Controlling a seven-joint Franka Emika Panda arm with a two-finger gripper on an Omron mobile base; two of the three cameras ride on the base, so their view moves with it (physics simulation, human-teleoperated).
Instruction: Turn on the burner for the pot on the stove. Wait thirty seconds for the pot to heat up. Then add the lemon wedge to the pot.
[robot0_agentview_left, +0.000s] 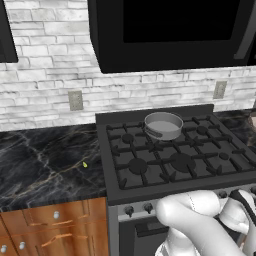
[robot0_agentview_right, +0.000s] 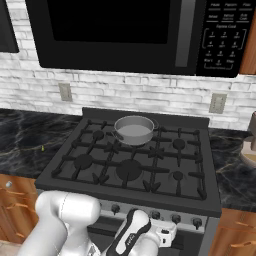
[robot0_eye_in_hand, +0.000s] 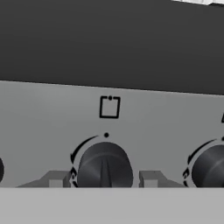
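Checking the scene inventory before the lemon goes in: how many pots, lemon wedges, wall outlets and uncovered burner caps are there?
pot: 1
lemon wedge: 1
wall outlets: 2
uncovered burner caps: 5
Total: 9
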